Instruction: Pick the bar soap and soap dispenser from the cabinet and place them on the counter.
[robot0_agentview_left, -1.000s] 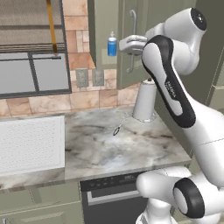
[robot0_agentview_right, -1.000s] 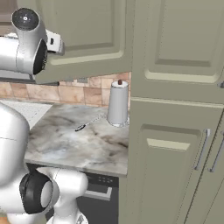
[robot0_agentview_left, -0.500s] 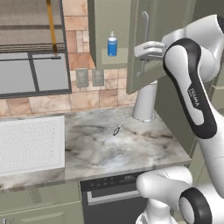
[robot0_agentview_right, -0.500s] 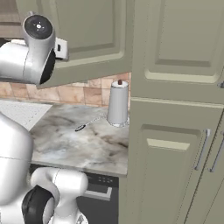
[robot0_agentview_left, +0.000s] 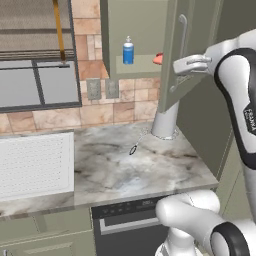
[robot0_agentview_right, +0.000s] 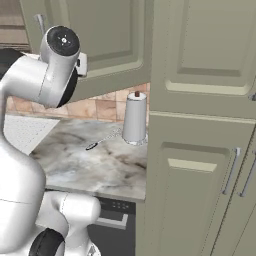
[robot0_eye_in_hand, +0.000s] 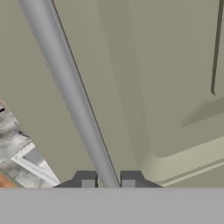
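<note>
The sage-green cabinet stands open, its panelled door swung out toward me. My gripper is shut on the door's long silver handle. In the hand view the handle runs down between my gripper's two fingertips. The blue soap dispenser with its white pump top stands upright on the inner shelf. To its right, the coral bar soap peeks out from behind the door's edge, mostly hidden. The marble-veined counter lies below.
A white paper-towel roll stands on the counter under the door, also seen as the roll beside a tall green cupboard. A small dark utensil lies mid-counter. A white perforated panel sits at the left.
The cabinet door has swung further open with my gripper on its handle, and the arm has moved right. The bar soap's edge now shows on the shelf.
</note>
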